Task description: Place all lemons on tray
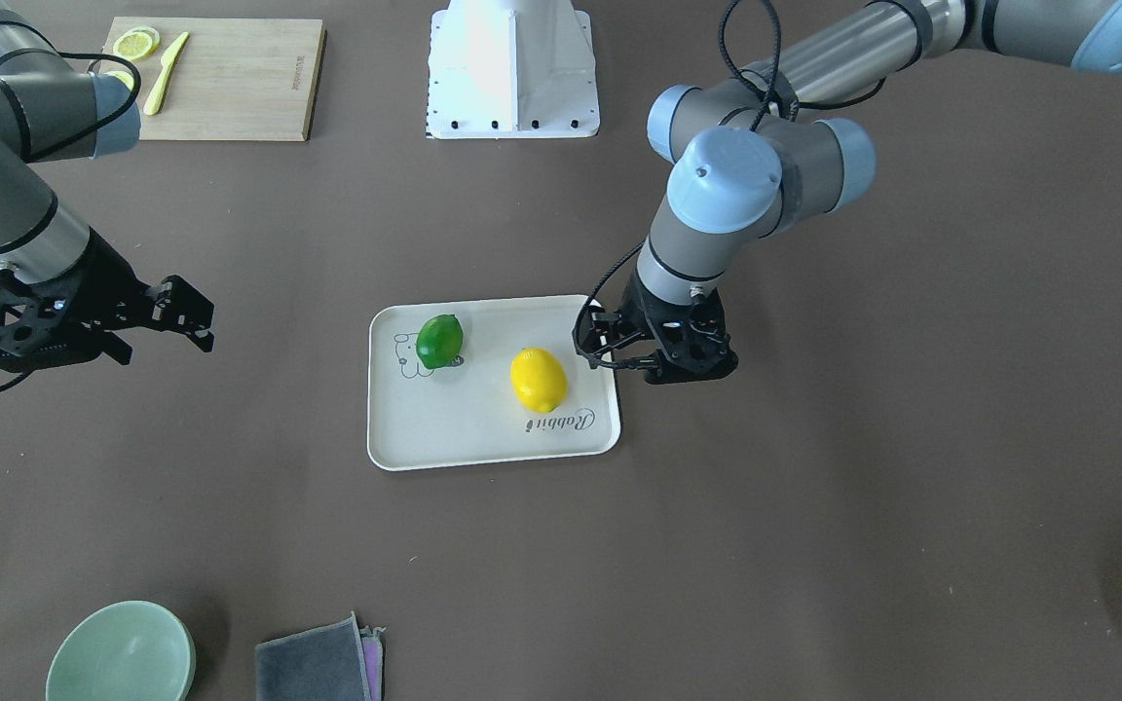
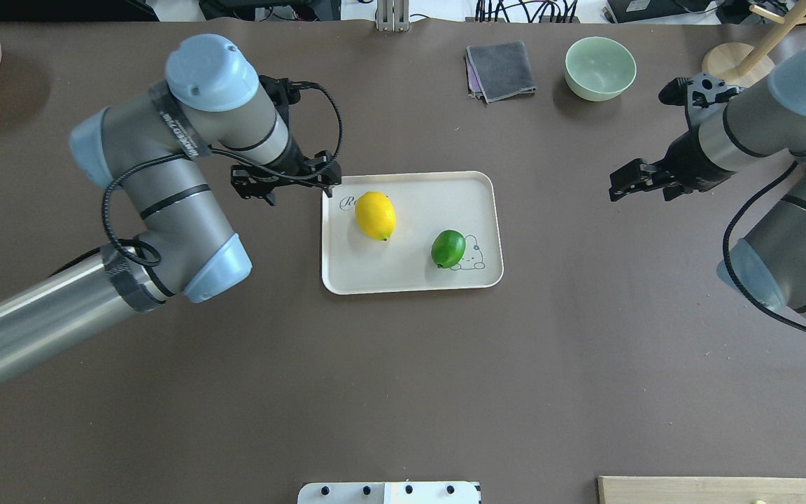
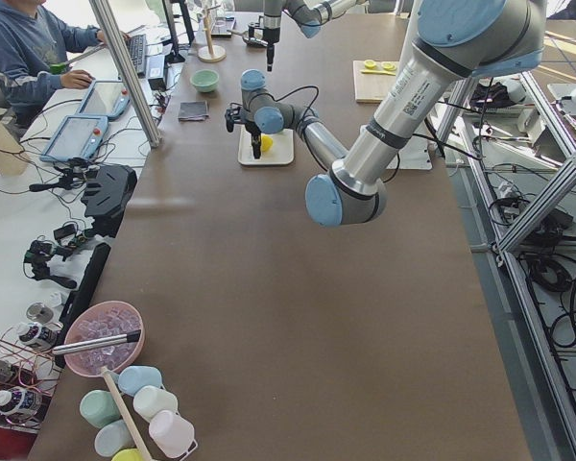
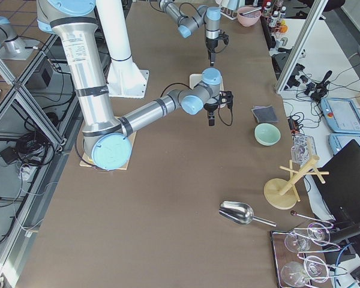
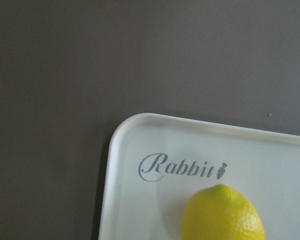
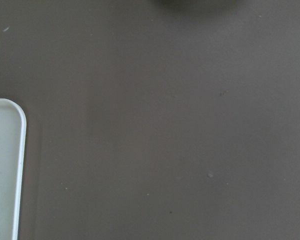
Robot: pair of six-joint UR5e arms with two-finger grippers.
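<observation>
Oval yellow lemon (image 5: 222,215), glossy green lemon (image 1: 439,341) on rimmed tray (image 1: 483,428); left end effector (image 1: 592,341), right end effector (image 1: 205,326) gape empty

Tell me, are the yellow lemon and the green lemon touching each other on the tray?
Apart. The overhead view shows bare tray between the yellow lemon and the green lemon.

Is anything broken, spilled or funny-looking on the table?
No, nothing stands out. The yellow lemon and the green lemon both lie whole on the tray, apart from each other, and nothing has spilled on the table.
</observation>
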